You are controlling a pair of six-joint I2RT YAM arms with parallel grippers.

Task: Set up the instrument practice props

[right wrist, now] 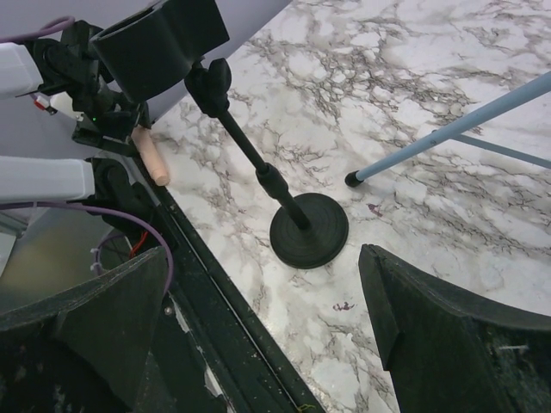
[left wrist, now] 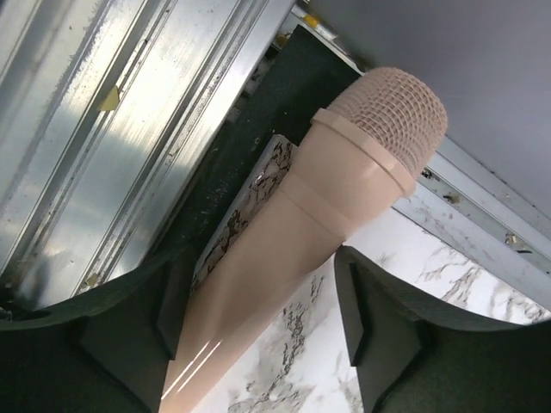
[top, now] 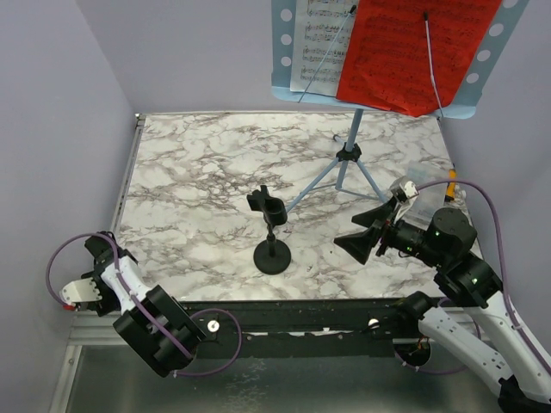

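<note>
The light blue music stand stands on tripod legs at the back right. It holds white sheet music and a red sheet. The black round-based mic stand is upright mid-table with its clip empty; it also shows in the right wrist view. My left gripper is at the table's near left corner, closing on the pinkish-beige microphone. The microphone lies against the left finger, with a gap to the right finger. My right gripper is open and empty, right of the mic stand's base.
A small clear box sits behind my right gripper near the right edge. A metal rail runs below the table's near edge. Grey walls enclose the table on the left, back and right.
</note>
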